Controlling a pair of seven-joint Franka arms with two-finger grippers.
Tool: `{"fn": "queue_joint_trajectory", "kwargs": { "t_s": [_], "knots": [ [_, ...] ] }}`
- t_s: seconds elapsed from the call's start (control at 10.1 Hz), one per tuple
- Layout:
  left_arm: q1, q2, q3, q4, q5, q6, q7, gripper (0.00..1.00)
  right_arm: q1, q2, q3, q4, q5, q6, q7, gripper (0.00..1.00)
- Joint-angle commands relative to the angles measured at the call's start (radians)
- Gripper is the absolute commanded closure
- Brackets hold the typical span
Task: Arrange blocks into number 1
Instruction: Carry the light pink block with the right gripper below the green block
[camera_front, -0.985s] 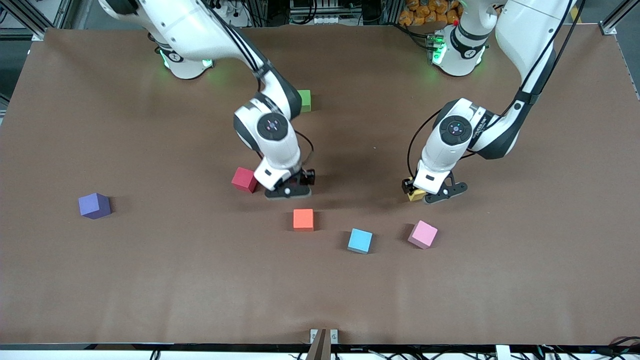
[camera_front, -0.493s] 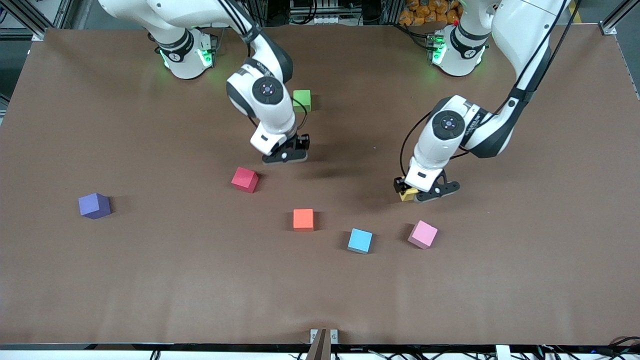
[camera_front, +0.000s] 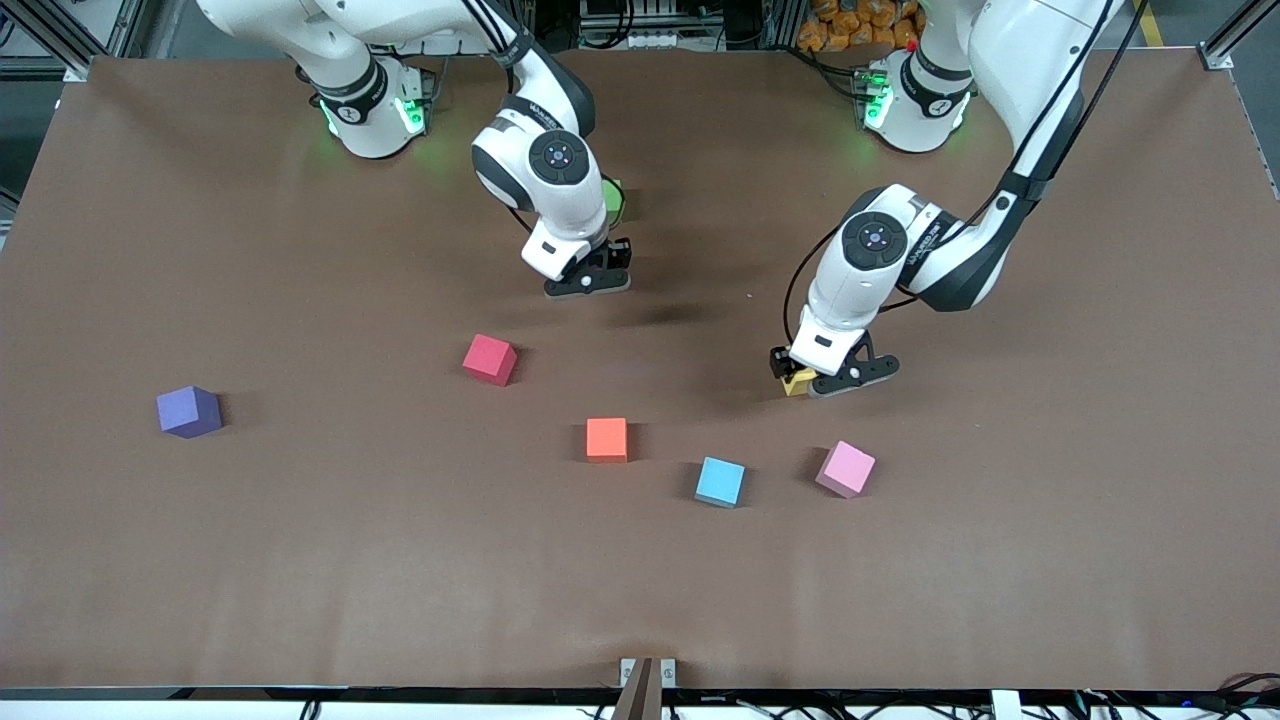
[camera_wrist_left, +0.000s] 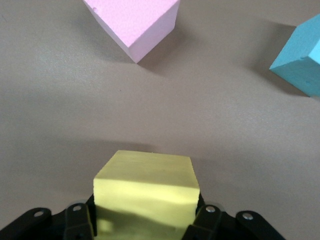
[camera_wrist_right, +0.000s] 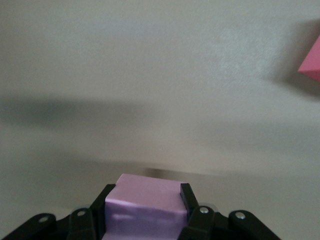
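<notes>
My right gripper (camera_front: 588, 281) hangs over the table near the green block (camera_front: 613, 199), which its arm partly hides. It is shut on a pale pink block (camera_wrist_right: 145, 202); the front view hides that block. The left gripper (camera_front: 818, 381) is low over the table and shut on the yellow block (camera_front: 797, 381), which fills the space between its fingers (camera_wrist_left: 145, 192). The red block (camera_front: 490, 359) lies toward the right arm's end and shows at the edge of the right wrist view (camera_wrist_right: 312, 62). A second pink block (camera_front: 846, 468) (camera_wrist_left: 135, 20) rests nearer the front camera than the yellow one.
An orange block (camera_front: 606, 439) and a blue block (camera_front: 720, 482) (camera_wrist_left: 300, 60) lie between the red and pink ones, nearer the front camera. A purple block (camera_front: 188, 411) sits alone toward the right arm's end. The brown table (camera_front: 1050, 500) is bare around them.
The right gripper has moved away from the red block toward the green one. The left gripper has shifted a little toward the right arm's end with the yellow block.
</notes>
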Motion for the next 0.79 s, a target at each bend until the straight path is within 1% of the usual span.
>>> {"fn": "queue_joint_trajectory", "kwargs": {
  "t_s": [0.0,0.69],
  "knots": [
    [-0.008,0.005,0.001,0.012,0.023,-0.003,-0.037,1.00,-0.022,-0.031,0.044,-0.053,-0.013,0.034,0.043,1.00],
    [-0.008,0.012,0.001,0.013,0.024,-0.003,-0.028,1.00,-0.014,-0.020,0.067,-0.087,-0.019,0.073,0.079,1.00]
  ]
}}
